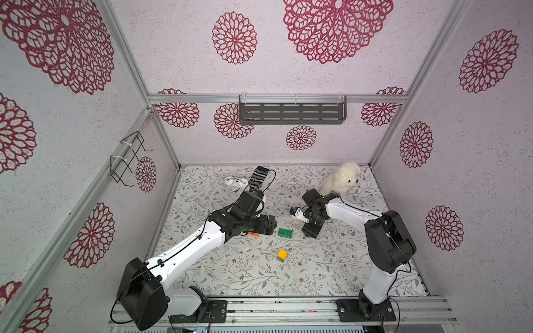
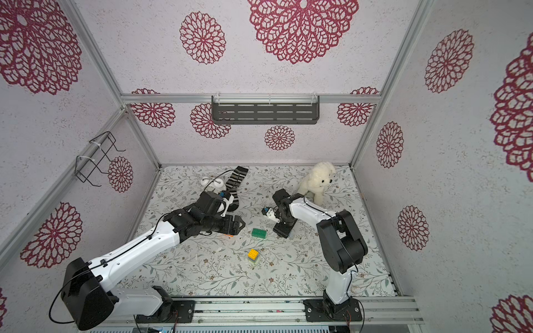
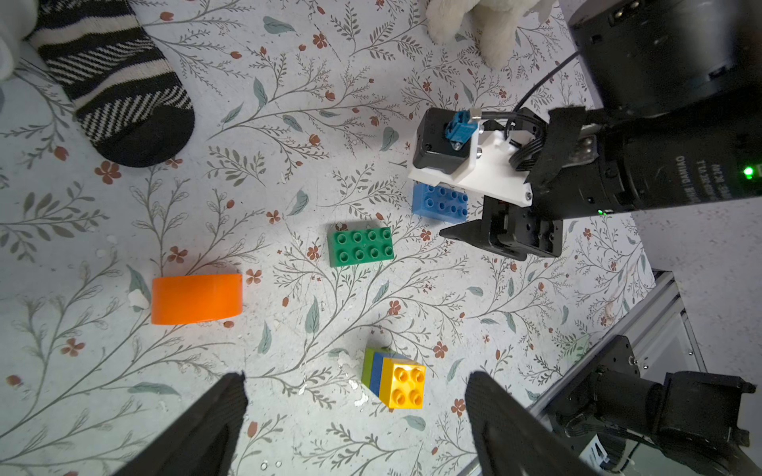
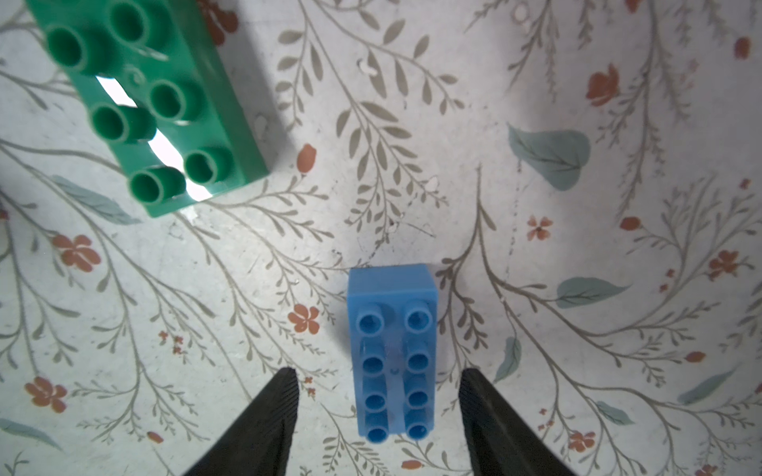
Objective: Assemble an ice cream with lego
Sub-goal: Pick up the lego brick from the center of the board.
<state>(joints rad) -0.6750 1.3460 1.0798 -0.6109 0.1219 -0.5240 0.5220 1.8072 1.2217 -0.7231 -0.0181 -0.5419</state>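
Reaches down to the tabletop (image 4: 536, 82) with right claw (image 4: 377, 373), parted astride the light-blue brick (image 4: 391, 350) (gap either side, no grip). Hovers with left claw (image 3: 357, 376) spread wide, near the yellow-blue-lime stack (image 3: 398, 381).

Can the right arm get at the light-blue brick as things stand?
Probably yes: the right gripper hangs over the light-blue brick, its open jaws either side with gaps, nothing between. The green brick lies well apart.
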